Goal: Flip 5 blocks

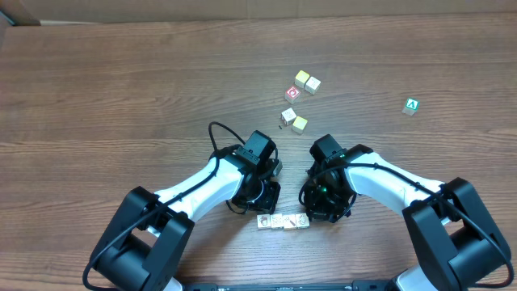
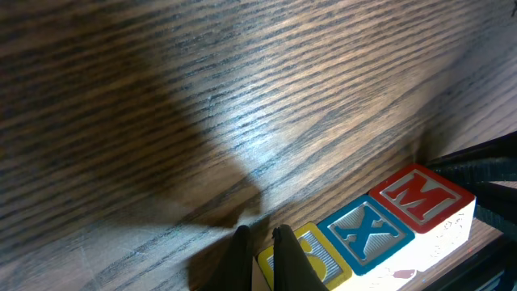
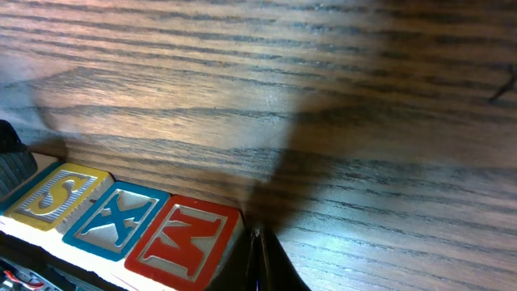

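Several small blocks [image 1: 283, 221] with whitish tops and tiny pictures lie in a tight row near the table's front edge. The wrist views show their letter faces: yellow S [image 2: 319, 257] [image 3: 55, 192], blue X [image 2: 367, 230] [image 3: 117, 218], red M [image 2: 420, 198] [image 3: 186, 237]. My left gripper [image 1: 260, 208] [image 2: 260, 257] is shut, its tips on the table at the row's S end, one finger overlapping the yellow face. My right gripper [image 1: 313, 212] [image 3: 260, 257] is shut, its tips down beside the M block. Another whitish picture block [image 1: 288, 115] stands alone farther back.
Behind the arms are a yellow-topped cube, a whitish cube, a red-faced cube [image 1: 292, 94] and another yellow-topped cube [image 1: 300, 124]. A green "A" cube [image 1: 412, 106] sits far right. Both arms' cables hang just behind the row.
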Robot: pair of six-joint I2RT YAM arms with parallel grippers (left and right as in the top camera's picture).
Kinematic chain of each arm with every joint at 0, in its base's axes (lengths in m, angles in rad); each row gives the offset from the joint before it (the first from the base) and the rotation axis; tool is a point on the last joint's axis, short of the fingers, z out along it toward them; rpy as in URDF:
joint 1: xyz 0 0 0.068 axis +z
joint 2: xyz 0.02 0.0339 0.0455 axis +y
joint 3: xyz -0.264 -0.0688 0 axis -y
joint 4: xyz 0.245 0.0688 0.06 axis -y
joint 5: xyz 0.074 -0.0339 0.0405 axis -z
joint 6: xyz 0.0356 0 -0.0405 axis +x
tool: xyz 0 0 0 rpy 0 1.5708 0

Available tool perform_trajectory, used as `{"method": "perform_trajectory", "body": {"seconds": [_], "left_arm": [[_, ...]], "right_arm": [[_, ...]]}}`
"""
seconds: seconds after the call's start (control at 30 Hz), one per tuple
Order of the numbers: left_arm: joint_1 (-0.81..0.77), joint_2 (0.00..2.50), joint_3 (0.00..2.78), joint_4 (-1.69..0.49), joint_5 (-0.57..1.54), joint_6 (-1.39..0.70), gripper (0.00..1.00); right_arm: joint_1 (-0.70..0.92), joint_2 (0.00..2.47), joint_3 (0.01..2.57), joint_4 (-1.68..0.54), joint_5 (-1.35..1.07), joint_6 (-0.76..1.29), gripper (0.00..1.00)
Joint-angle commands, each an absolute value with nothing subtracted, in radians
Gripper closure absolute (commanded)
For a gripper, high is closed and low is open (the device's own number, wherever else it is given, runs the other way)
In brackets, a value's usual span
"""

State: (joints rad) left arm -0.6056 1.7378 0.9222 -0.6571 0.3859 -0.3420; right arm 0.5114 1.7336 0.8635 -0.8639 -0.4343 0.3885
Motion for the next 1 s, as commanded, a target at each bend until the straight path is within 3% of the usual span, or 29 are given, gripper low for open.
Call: {"method": "perform_trajectory", "body": {"seconds": [0.0,0.57,0.97], "left_arm": [[-0.612,1.751,0.912,-0.654,0.397,-0.360,0.96],[-0.650,1.751,0.912,-0.653,0.384,-0.383,0.96],[-0.648,1.751,0.912,-0.707,0.244,-0.480,0.96]], "right_arm": [[0.518,1.734,0.859,-0.858,-0.421,0.390,0.96],[0.518,1.734,0.859,-0.866,-0.421,0.390,0.96],[0.518,1.734,0.859,-0.868,-0.421,0.389,0.96]]}}
